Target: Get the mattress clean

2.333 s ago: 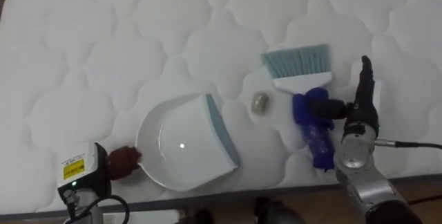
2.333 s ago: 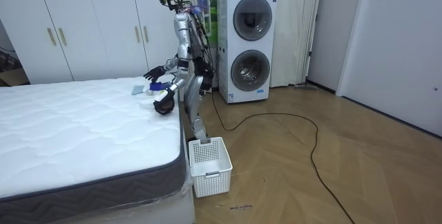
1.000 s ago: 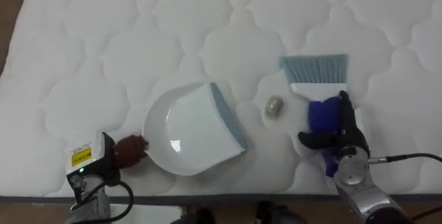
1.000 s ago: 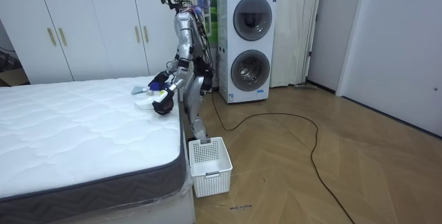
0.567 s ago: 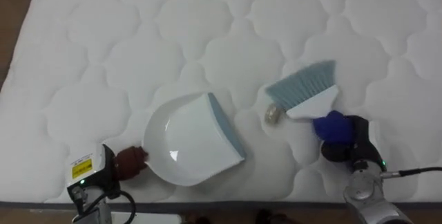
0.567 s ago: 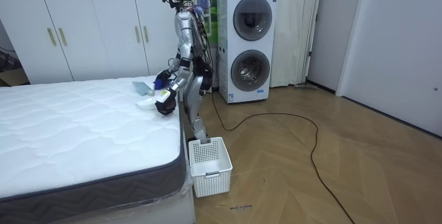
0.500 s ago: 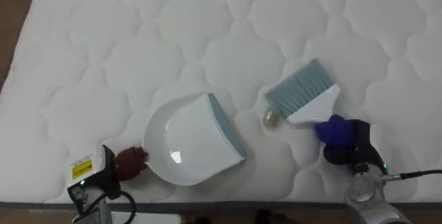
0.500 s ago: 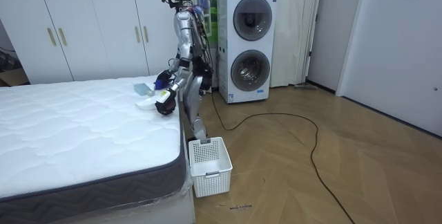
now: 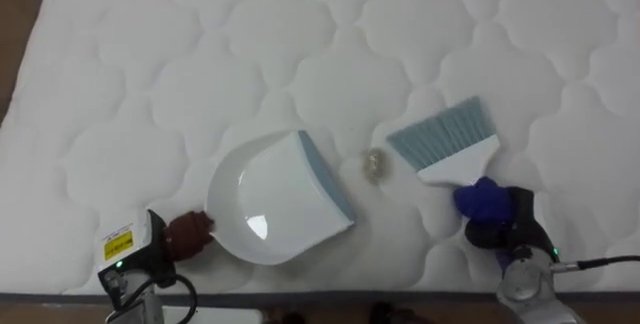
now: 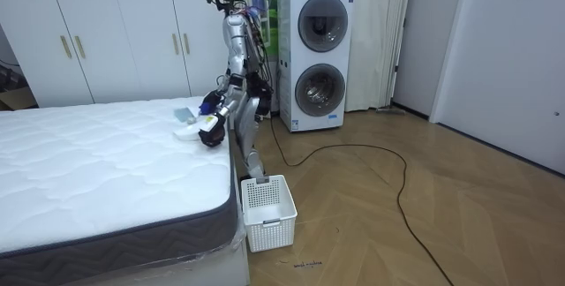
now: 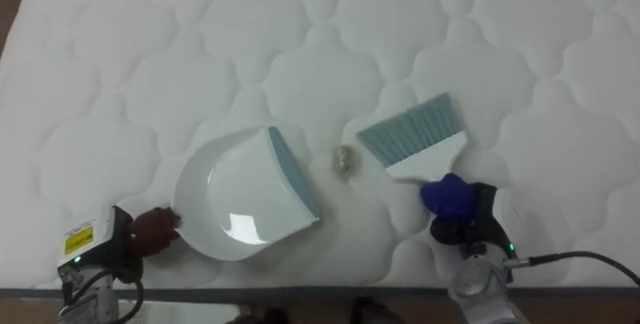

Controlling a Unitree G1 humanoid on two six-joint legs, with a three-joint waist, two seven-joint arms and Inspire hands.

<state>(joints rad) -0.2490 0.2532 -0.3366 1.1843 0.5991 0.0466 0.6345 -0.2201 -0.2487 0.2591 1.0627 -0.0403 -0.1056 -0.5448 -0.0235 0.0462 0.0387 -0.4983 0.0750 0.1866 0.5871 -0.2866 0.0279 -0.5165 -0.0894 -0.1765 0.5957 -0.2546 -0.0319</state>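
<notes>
A white dustpan (image 9: 275, 199) with a grey-blue lip lies on the quilted white mattress (image 9: 300, 44), its mouth facing right. Its brown handle (image 9: 188, 234) is in my left hand (image 9: 128, 252), which is shut on it near the bed's edge. A small crumpled scrap (image 9: 375, 164) lies just right of the pan's lip. Further right is the brush (image 9: 445, 139), with pale blue bristles, a white head and a blue handle (image 9: 482, 200). My right hand (image 9: 510, 226) is curled round that handle. The bristles point up and left, a little apart from the scrap.
I stand at the side of the bed (image 10: 97, 167), by its far corner. A white laundry basket (image 10: 267, 211) sits on the wooden floor beside the bed. A stacked washer and dryer (image 10: 316, 56) stands behind me. White wardrobes (image 10: 106, 34) line the back wall.
My right hand has shut on the brush handle and tilted the brush. The bristles pushed the scrap towards the dustpan, then drew back to the right. The left hand has held still.
</notes>
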